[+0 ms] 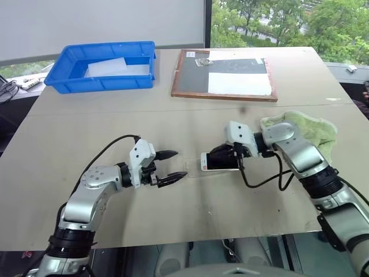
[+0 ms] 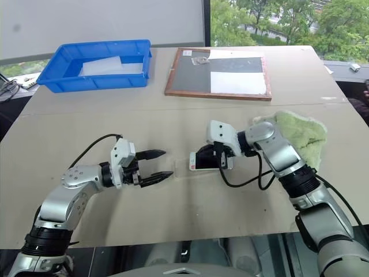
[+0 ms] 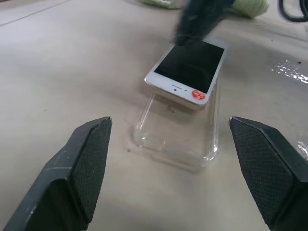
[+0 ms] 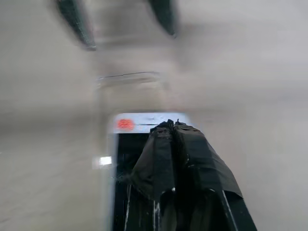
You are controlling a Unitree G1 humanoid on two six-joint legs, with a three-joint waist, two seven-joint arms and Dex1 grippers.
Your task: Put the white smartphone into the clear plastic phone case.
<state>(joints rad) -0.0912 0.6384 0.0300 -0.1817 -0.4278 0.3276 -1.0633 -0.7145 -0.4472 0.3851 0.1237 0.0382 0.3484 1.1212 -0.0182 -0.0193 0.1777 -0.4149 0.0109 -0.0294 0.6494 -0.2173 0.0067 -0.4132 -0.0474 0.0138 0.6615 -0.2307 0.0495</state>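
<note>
**Phone at the mouth of the case, not yet in**

The white smartphone [image 3: 187, 70] sits in the upper middle of my left wrist view, screen up, its red-dotted end lying over the far edge of the clear plastic phone case [image 3: 178, 137]. The rest of the phone slopes up and back out of the shell, so I judge the seating step is in hand, barely begun. My right gripper [image 1: 230, 157], centre-right in the left eye view, has its black fingers pressed together over the phone's far end; they don't pinch it, but I can't tell whether they press down on it. My left gripper [image 1: 169, 167], centre-left, hangs with its fingers spread wide, holding nothing, aimed at the case's near end.

Next, I think, the phone must slide further along and drop flat into the shell, with my left fingers steadying the light case so it doesn't skid.

All this lies on a plain tan table [image 1: 190, 225]. A green cloth [image 1: 308, 130] is at the right, a blue bin [image 1: 57, 72] upper left, a framed dark board [image 1: 230, 72] upper centre, and trees [image 1: 277, 20] outside the window.
</note>
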